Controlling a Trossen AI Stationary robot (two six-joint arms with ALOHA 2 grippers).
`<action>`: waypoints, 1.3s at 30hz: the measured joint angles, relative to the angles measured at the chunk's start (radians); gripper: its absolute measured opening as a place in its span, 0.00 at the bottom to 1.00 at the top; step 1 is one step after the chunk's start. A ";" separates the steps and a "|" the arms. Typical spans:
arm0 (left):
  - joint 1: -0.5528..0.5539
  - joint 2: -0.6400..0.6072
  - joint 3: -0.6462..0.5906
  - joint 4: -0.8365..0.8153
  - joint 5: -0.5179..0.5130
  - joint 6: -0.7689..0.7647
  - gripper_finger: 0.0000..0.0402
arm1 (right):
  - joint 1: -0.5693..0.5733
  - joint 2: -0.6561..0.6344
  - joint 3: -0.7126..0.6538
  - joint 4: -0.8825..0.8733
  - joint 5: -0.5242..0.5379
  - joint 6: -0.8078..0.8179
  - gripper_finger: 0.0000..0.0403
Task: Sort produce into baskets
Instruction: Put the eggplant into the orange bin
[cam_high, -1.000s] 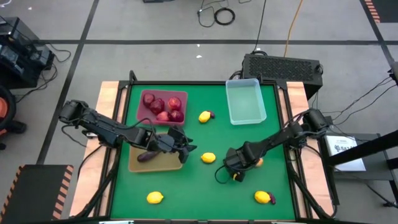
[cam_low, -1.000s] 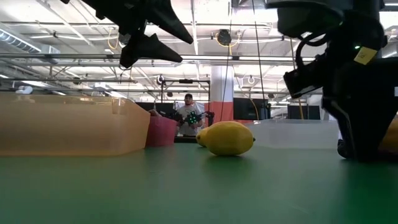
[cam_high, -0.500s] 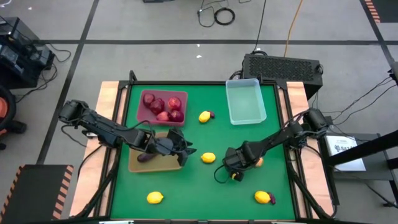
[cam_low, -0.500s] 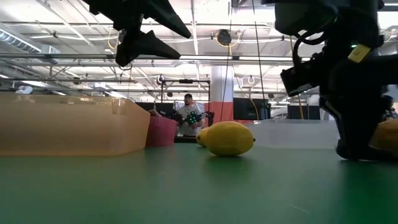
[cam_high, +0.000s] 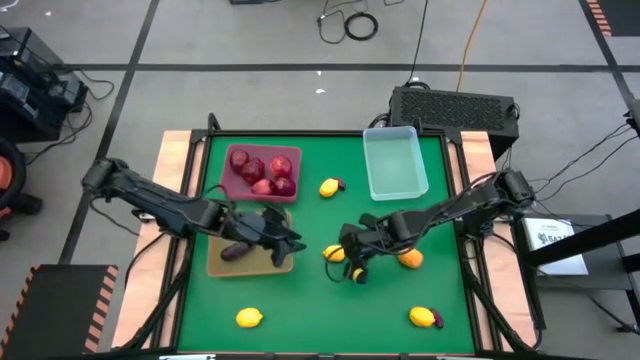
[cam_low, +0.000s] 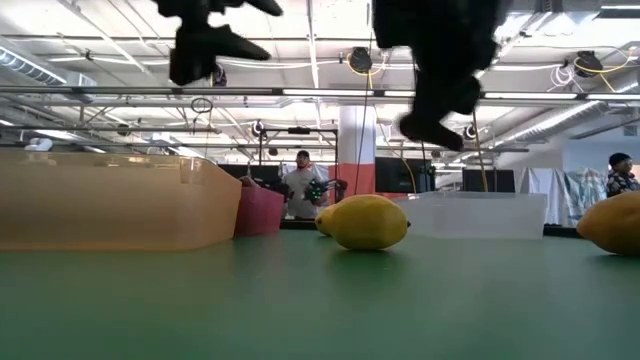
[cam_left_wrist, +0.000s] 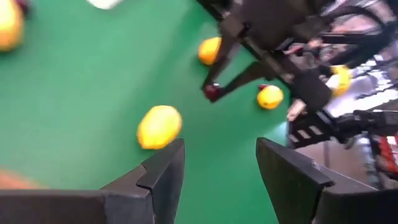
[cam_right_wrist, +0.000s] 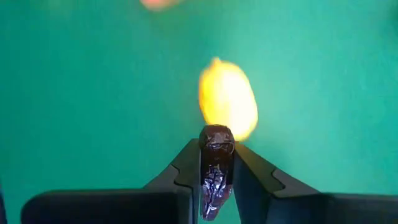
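The right gripper (cam_high: 352, 262) has lifted off the mat and swung toward the table's middle, its fingers clamped on a small dark purple eggplant (cam_right_wrist: 215, 169); it now hangs just above and beside the lemon (cam_high: 335, 254) at mid-table. The orange fruit (cam_high: 410, 259) it was covering a second ago lies uncovered on the green mat (cam_high: 320, 310). So the eggplant is picked and in transit, probably toward the tan tray (cam_high: 222, 265), where another eggplant (cam_high: 234, 252) already lies. The left gripper (cam_high: 290, 243) has drawn back over that tray's near corner, its fingers apart and empty, which narrows the way in. The maroon tray (cam_high: 228, 186) holds the red fruits (cam_high: 262, 170), the clear bin (cam_high: 394, 163) looks empty, and open mat lies all around the mid-table lemon.
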 joint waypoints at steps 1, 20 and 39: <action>0.000 -0.028 0.000 -0.046 -0.015 0.000 0.51 | -0.008 0.000 0.004 0.033 0.011 -0.018 0.15; -0.037 -0.295 0.000 -0.650 -0.213 -0.010 0.51 | -0.133 0.260 0.005 1.099 0.003 -0.288 0.15; -0.036 -0.278 -0.001 -0.765 -0.292 -0.001 0.51 | -0.127 0.399 0.192 0.912 0.011 -0.333 0.42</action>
